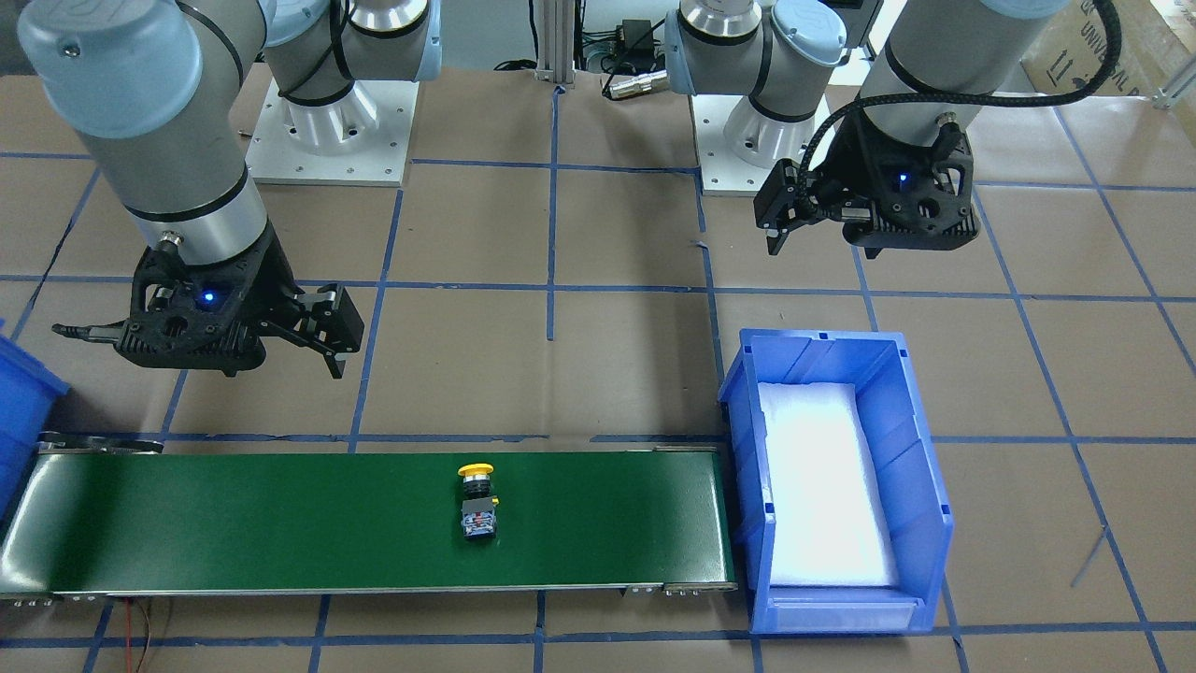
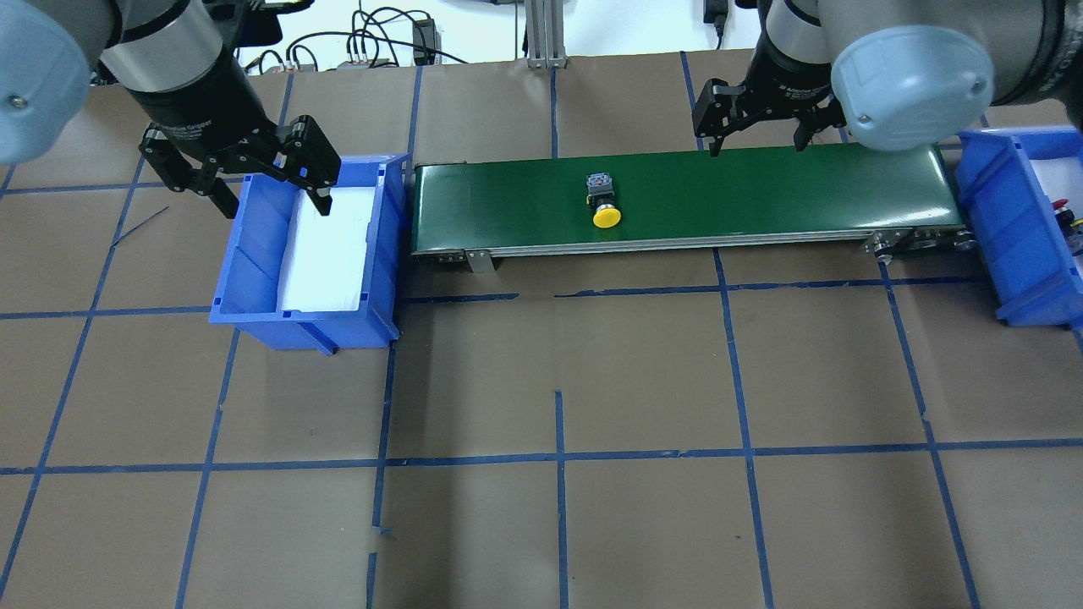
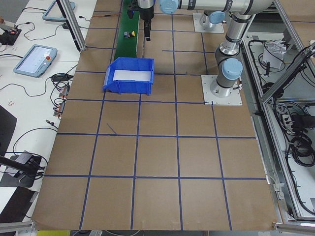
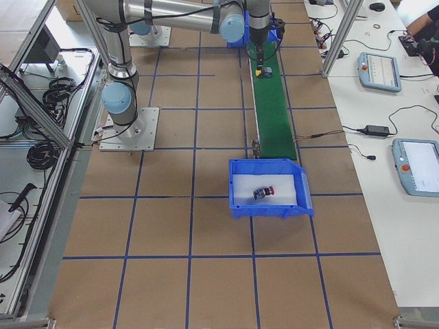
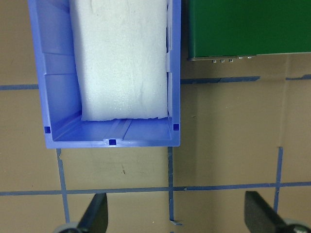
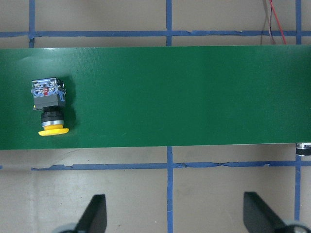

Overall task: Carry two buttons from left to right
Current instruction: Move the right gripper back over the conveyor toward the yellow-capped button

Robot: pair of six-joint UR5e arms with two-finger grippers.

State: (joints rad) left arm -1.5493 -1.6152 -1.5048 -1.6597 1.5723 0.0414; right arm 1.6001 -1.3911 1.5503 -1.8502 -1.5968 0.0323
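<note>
Yellow-capped, black-collared, one button (image 6: 50, 107) lies sideways on the green belt (image 6: 194, 97) between the pincers; the red one (image 4: 264, 192) sits in the bin (image 4: 271, 210) beyond the right pincer (image 6: 177, 218). Right and left pincer (image 5: 177, 218) both gape wide, empty.

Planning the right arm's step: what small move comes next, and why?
Probably slide the right gripper along the belt toward the yellow button, then descend. It hangs open, off to one side of the button, which lies on its side mid-belt. The red button is already in the right bin; the left bin holds only foam.
</note>
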